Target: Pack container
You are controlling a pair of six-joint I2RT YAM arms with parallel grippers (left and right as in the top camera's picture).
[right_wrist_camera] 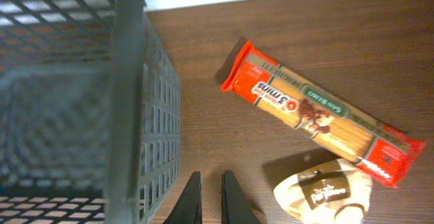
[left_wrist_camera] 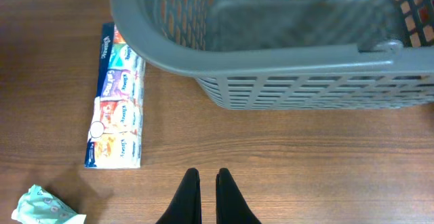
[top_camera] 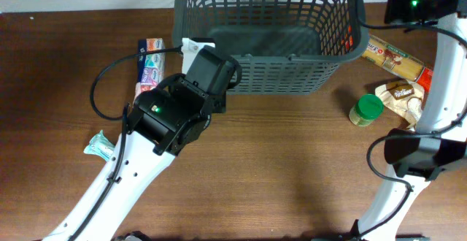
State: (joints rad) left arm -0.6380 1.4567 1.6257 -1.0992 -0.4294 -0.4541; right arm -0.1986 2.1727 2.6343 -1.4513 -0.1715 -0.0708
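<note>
Against the far edge of the tabletop [top_camera: 292, 168], the container [top_camera: 277, 73] is sitting, with bare wood lying open toward the near edge. The left claw [left_wrist_camera: 208, 197] is hovering pressed together before its near wall, and the right claw [right_wrist_camera: 208, 197], likewise pressed together, is hanging beside its right wall.

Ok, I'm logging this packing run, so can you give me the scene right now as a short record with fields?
container: dark grey basket, upright, nothing visible inside
left of container: tissue multipack lying flat; mint-green packet further from the basket
right of container: spaghetti packet, beige pouch, green-lidded jar
left gripper: shut, holding nothing
right gripper: shut, holding nothing
packed so far: nothing
</note>
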